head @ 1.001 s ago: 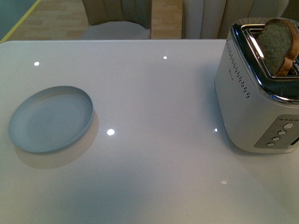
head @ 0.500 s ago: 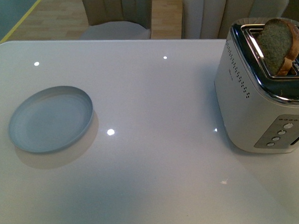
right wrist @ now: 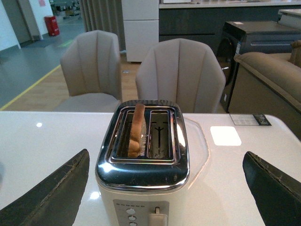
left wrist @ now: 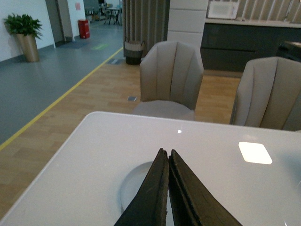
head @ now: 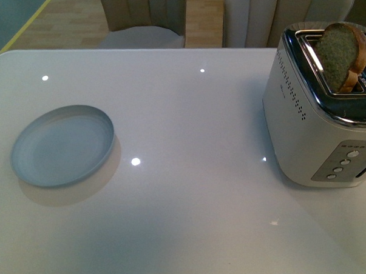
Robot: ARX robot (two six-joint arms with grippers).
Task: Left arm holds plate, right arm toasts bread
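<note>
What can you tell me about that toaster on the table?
The toaster is a white two-slot model with a shiny chrome top, standing upright on the white table towards the robot's right. Rows of small vent holes dot one side; round buttons and a lever sit on its front panel. A brown bread slice stands in one slot, sticking well out of the top; the other slot is empty. Nothing else touches it; the right gripper is open, facing it.

Pale blue plate (head: 63,145) seen on glossy white table (head: 191,191). Bread (head: 343,54) is speckled grey-brown with tan-brown crust. Toaster (head: 319,131) is white, chrome-topped, with dotted vent holes and grey buttons. Black claws (left wrist: 164,193) (right wrist: 167,197). Beige chairs (right wrist: 181,75), wood floor with a yellow line.
</note>
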